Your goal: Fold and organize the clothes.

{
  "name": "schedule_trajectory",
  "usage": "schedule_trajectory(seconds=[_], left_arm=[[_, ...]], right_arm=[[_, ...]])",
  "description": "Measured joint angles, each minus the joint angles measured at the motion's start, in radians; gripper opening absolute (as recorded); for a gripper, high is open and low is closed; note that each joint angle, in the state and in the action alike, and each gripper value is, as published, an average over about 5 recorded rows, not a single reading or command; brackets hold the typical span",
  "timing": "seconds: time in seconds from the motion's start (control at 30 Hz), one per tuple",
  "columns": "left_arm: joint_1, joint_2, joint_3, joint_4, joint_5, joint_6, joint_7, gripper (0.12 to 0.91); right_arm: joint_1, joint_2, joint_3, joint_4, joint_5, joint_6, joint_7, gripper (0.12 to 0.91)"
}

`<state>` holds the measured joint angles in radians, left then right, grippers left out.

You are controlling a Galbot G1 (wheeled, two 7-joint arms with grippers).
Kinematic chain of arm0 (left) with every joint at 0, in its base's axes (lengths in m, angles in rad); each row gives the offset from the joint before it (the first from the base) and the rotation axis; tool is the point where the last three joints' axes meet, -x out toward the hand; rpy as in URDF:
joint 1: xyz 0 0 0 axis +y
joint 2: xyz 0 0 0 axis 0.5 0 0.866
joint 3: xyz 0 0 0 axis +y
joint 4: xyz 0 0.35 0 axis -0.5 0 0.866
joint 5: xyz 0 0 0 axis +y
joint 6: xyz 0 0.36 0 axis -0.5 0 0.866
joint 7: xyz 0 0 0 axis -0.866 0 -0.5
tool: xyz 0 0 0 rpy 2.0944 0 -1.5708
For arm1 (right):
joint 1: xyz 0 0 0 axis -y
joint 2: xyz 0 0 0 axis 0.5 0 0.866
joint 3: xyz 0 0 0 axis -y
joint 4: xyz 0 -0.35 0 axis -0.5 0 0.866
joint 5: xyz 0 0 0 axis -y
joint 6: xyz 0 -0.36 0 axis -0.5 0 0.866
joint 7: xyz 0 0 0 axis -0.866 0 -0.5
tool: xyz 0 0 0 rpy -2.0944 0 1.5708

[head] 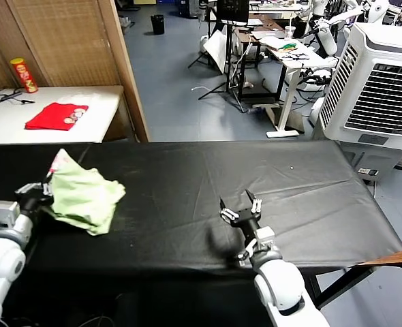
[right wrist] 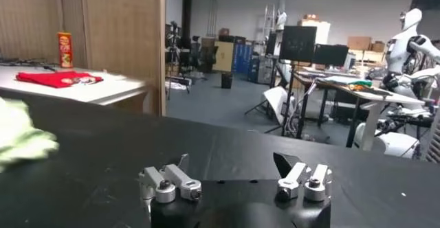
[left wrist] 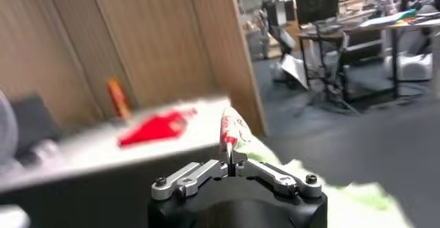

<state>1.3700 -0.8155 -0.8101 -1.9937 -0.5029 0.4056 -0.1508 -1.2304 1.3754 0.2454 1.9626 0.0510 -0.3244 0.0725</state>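
The left gripper [head: 37, 191] is pinched tight on the edge of the crumpled green shirt [head: 85, 197], at the left end of the black table [head: 187, 184]. The right gripper [head: 240, 208] hovers low over the table's middle, fingers spread wide, holding nothing. Behind stand a white table [head: 99, 109] with a red cloth [head: 54, 116] and a cluttered workshop

one shirt [head: 84, 197], one red cloth [head: 56, 116], one snack can
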Motion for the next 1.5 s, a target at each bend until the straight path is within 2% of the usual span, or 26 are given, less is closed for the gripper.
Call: schedule_trajectory(seconds=[0.13, 0.27, 0.4, 0.53, 0.67, 0.77, 0.83, 0.93, 1.03, 1.1, 1.2, 1.3, 1.5], left_arm=[[-0.005, -0.034, 0.045, -0.072, -0.002, 0.035, -0.025, 0.138], [-0.024, -0.102, 0.122, -0.137, -0.115, 0.066, -0.078, 0.138], [-0.063, -0.177, 0.212, -0.175, -0.208, 0.073, -0.126, 0.138], [-0.104, -0.245, 0.306, -0.182, -0.212, 0.076, -0.146, 0.138], [-0.123, -0.319, 0.401, -0.164, -0.141, 0.068, -0.135, 0.138], [-0.118, -0.381, 0.464, -0.14, -0.071, 0.065, -0.102, 0.154], [-0.109, -0.418, 0.503, -0.127, -0.017, 0.066, -0.07, 0.216], [-0.09, -0.459, 0.555, -0.119, 0.068, 0.066, -0.025, 0.359], [-0.07, -0.475, 0.589, -0.127, 0.116, 0.06, 0.005, 0.51], [-0.059, -0.477, 0.597, -0.137, 0.122, 0.054, 0.017, 0.628], [-0.046, -0.476, 0.594, -0.153, 0.123, 0.047, 0.02, 0.753], [-0.029, -0.472, 0.573, -0.166, 0.126, 0.041, 0.016, 0.792], [0.023, -0.473, 0.506, -0.182, 0.138, 0.021, 0.015, 0.798]], right_arm=[[-0.013, 0.001, 0.008, 0.007, -0.007, 0.0, -0.002, 0.798], [-0.029, -0.001, 0.024, 0.016, -0.009, 0.001, -0.003, 0.798], [-0.046, -0.001, 0.04, 0.027, -0.009, 0.005, -0.003, 0.798], [-0.067, -0.002, 0.057, 0.034, -0.01, 0.013, -0.004, 0.798], [-0.086, -0.009, 0.075, 0.046, -0.001, 0.012, -0.007, 0.798], [-0.09, -0.021, 0.084, 0.057, 0.031, -0.004, -0.02, 0.798], [-0.089, -0.032, 0.086, 0.064, 0.062, -0.02, -0.034, 0.798], [-0.084, -0.047, 0.08, 0.072, 0.113, -0.051, -0.053, 0.798], [-0.07, -0.057, 0.065, 0.072, 0.177, -0.092, -0.062, 0.798], [-0.056, -0.057, 0.05, 0.065, 0.229, -0.124, -0.059, 0.798], [-0.027, -0.049, 0.024, 0.046, 0.303, -0.167, -0.052, 0.798], [0.014, -0.036, -0.006, 0.013, 0.371, -0.198, -0.05, 0.798], [0.118, 0.001, -0.078, -0.096, 0.5, -0.237, -0.041, 0.795]])
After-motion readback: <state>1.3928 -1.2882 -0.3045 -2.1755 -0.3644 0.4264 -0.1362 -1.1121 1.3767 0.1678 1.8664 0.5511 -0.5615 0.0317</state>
